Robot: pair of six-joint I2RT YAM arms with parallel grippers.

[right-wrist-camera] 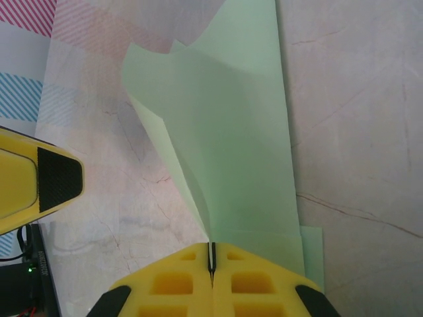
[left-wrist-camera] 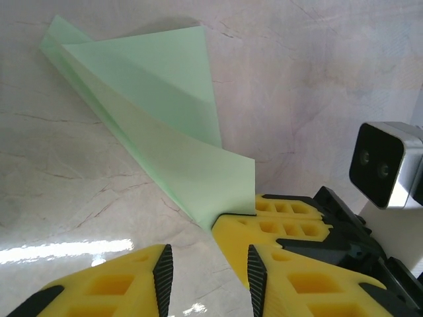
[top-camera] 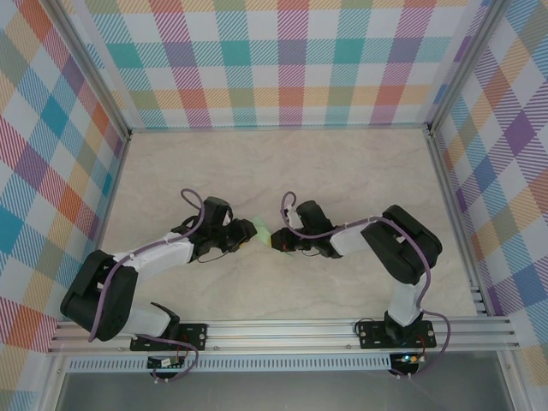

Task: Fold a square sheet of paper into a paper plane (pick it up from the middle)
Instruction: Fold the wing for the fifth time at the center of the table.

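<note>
From above, the left gripper [top-camera: 243, 233] is a dark knot just left of the paper plane [top-camera: 259, 228], and its fingertips are too small there to read. The left wrist view shows them plainly: two yellow fingers [left-wrist-camera: 132, 284] with black pads stand a narrow gap apart with only bare table between them, short of the plane's near corner and not touching it. The plane is a pale mint-green folded dart at the middle of the table [top-camera: 342, 171]. In the overhead view the two wrists cover most of it, so only a sliver of green shows. Close up its layers overlap; how many folds lie underneath, and whether its far end rests on the surface or hangs clear of it, cannot be told. One end of it runs off the top edge of the right wrist view. Just right of the plane, the right gripper [right-wrist-camera: 211, 264] is clamped tight, its pads hidden, pinching the plane's edge in the seam between its fingers. A wrist camera [left-wrist-camera: 383, 165] sits behind those fingers. Around the plane the marble-patterned tabletop lies open on every side, reaching the plaid walls [top-camera: 291, 60] beyond it and the aluminium rail [top-camera: 282, 330] on the near side.
</note>
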